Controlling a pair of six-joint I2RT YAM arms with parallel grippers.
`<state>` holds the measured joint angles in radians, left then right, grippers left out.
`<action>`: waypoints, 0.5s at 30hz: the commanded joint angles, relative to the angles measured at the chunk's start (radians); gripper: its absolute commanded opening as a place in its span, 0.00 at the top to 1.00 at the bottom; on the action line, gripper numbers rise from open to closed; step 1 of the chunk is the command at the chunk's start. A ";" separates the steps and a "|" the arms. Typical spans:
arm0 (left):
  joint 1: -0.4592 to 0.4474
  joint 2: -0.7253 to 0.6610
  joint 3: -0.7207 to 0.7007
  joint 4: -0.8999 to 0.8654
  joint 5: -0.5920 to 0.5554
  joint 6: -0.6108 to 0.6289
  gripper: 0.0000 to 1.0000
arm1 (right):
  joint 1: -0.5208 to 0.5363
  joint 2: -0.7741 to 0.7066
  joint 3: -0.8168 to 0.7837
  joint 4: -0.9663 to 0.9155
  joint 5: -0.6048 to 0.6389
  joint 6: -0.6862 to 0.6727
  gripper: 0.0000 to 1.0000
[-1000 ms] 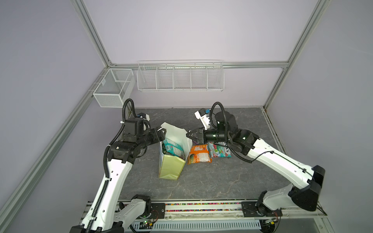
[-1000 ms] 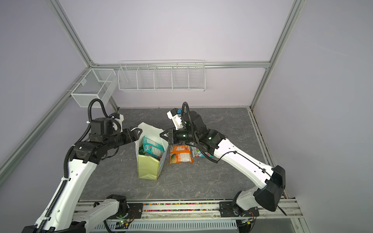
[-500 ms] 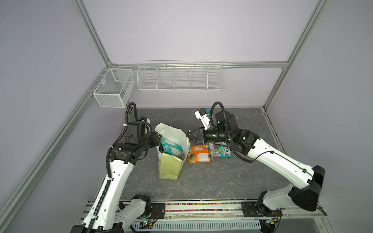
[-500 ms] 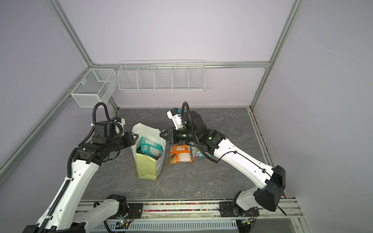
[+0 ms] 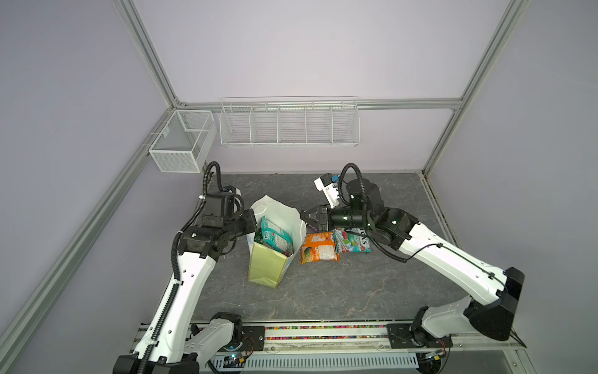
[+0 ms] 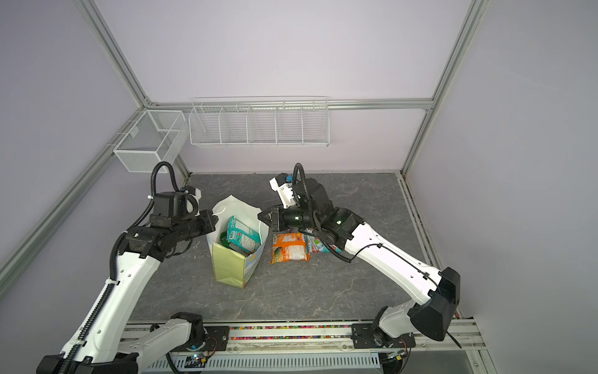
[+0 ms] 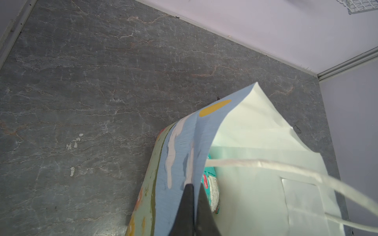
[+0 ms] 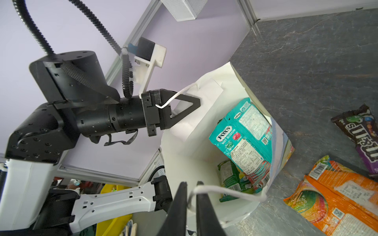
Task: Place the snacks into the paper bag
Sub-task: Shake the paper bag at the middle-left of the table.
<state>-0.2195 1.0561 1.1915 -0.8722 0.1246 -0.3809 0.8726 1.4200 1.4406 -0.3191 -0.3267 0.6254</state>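
The paper bag (image 5: 268, 268) (image 6: 229, 268) stands upright mid-table, mouth wide. Inside it are a teal FOX'S pouch (image 5: 276, 239) (image 8: 245, 139) and a green pouch (image 8: 231, 175). My left gripper (image 5: 259, 223) (image 7: 195, 187) is shut on the bag's left wall at the rim. My right gripper (image 5: 302, 216) (image 8: 191, 183) is at the opposite rim, jaws slightly apart, with the white cord handle (image 8: 225, 193) looped loosely between them. An orange pouch (image 5: 318, 251) (image 8: 337, 198), a teal-red pouch (image 5: 352, 244) and a brown-purple M&M's pack (image 8: 362, 139) lie on the table right of the bag.
Two white wire baskets (image 5: 288, 124) (image 5: 181, 142) hang on the back and left walls. The arms' base rail (image 5: 323, 332) runs along the front edge. My right forearm hangs over the teal-red pouch.
My left gripper moved in to the bag's left rim and shut on it. The right gripper's jaws parted a little around the cord handle. The bag's mouth stands wider.
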 commanded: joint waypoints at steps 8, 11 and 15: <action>0.009 0.002 0.027 0.034 0.021 0.001 1.00 | 0.003 -0.128 -0.059 -0.079 0.074 -0.052 0.25; 0.011 -0.010 0.012 0.047 0.030 -0.005 1.00 | 0.002 -0.161 -0.064 -0.123 0.109 -0.065 0.17; 0.015 -0.022 -0.001 0.058 0.051 -0.013 1.00 | -0.009 -0.210 -0.079 -0.184 0.166 -0.086 0.11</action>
<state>-0.2134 1.0618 1.1942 -0.8604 0.1455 -0.3817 0.8715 1.2526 1.3823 -0.4381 -0.2211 0.5674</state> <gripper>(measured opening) 0.047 0.886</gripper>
